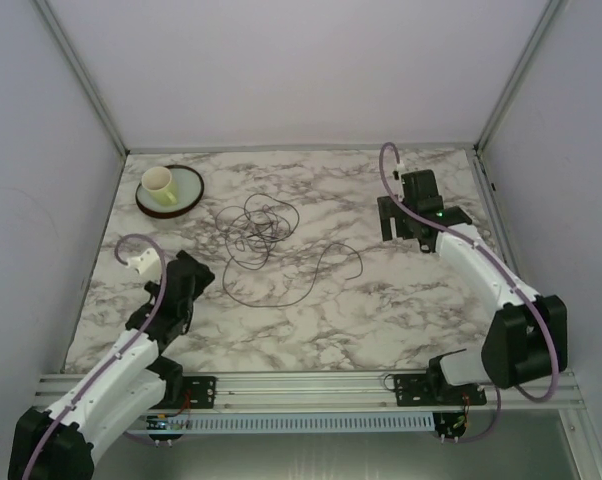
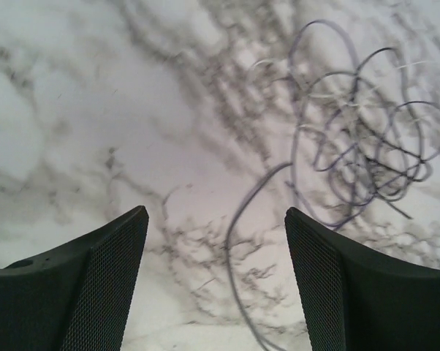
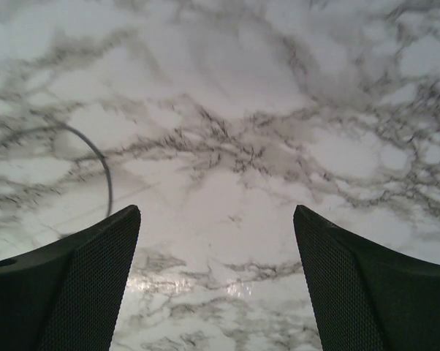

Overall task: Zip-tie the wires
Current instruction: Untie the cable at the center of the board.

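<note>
Since both my left pincer (image 2: 216,219) and right pincer (image 3: 216,216) hang released and empty above the bench (image 1: 401,300), gathering comes first. The wires (image 1: 259,228) sprawl mid-bench, left of centre. I'd pinch low where strands cross, drawing the loops into one bundle.

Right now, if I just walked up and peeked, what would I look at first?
The messy tangle of thin dark wire loops lying in the middle of the white-and-grey marble table jumps out first. Next comes the small pale yellow cup sitting on a round green plate in the far left corner.
</note>
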{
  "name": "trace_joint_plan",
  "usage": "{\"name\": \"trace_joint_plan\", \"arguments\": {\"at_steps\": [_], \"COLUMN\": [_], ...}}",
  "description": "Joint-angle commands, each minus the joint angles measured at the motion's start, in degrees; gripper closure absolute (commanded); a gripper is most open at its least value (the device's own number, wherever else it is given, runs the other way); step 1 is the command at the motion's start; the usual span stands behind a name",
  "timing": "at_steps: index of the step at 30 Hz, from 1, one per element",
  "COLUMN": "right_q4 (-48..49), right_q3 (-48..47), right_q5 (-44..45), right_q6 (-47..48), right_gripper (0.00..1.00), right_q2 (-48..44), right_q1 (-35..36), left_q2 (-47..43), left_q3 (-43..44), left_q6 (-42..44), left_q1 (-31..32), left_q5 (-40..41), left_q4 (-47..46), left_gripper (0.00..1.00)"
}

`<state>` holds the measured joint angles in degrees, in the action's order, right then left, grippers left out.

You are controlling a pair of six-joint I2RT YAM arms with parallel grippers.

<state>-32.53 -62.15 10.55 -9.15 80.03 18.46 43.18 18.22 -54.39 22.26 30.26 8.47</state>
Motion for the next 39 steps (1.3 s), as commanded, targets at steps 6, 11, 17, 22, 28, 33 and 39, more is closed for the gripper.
{"name": "trace_joint_plan", "arguments": {"at_steps": [6,11,17,22,28,33,39], "right_q4": [9.62,9.60,9.60,9.62,9.61,9.59,9.63], "right_q3": [1.79,3.45,5.14,5.63,5.64,5.59,5.58], "right_q5": [-3.60,-5.61,-5.91,-6.07,-6.52,-7.11,-7.13], "right_q6": [-2.18,-2.62,-3.02,-2.94,-3.15,-3.57,-3.82], "right_gripper": [0.12,0.11,0.10,0.10,0.10,0.10,0.09], "right_q2": [-7.34,-8.90,-10.73,-11.26,-11.30,-11.15,-11.04], "right_q1": [-0.17,-0.15,-0.22,-0.26,-0.18,-0.20,-0.14], "left_q2": [15.09,34.27,49.51,55.20,60.18,63.22,65.06], "left_q3": [20.91,40.05,56.16,60.06,62.76,63.64,63.60], "left_q6": [23.85,33.50,40.57,43.45,45.34,46.08,47.44], "left_q1": [-0.20,-0.20,-0.11,-0.09,-0.11,0.08,0.60], "left_q5": [-11.47,-25.11,-35.16,-37.17,-38.63,-39.20,-38.87], "left_q4": [-8.58,-1.66,9.88,13.98,16.53,17.15,17.46], "left_gripper": [0.26,0.30,0.34,0.35,0.43,0.54,0.67]}}
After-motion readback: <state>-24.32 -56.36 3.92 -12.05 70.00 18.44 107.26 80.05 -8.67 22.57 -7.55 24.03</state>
